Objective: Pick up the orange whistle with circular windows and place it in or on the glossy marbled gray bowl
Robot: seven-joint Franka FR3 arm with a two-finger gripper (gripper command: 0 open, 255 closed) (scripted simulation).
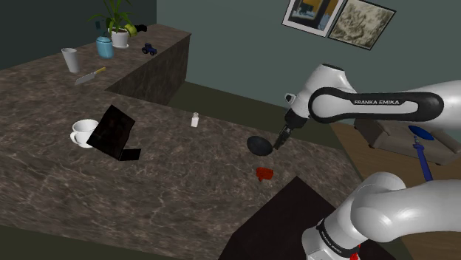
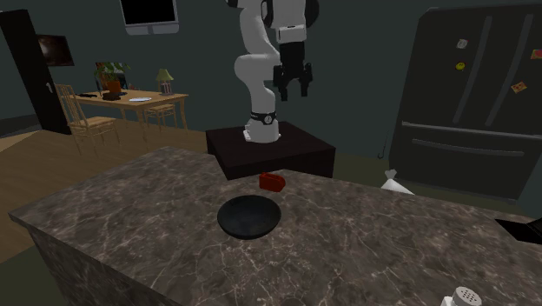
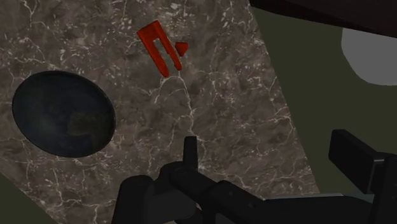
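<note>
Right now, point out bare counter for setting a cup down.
Free: the wide stretch of counter between the dark bowl and the black object beside the white mug. Tight: between bowl and red whistle, near the stand.

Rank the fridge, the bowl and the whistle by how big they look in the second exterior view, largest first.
1. The fridge, largest even though it stands farthest back.
2. The bowl.
3. The whistle, smallest; it lies just beyond the bowl, so distance barely skews this.

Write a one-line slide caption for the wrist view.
Open gripper hovers above the marbled counter, with the red whistle and dark bowl lying apart ahead.
</note>
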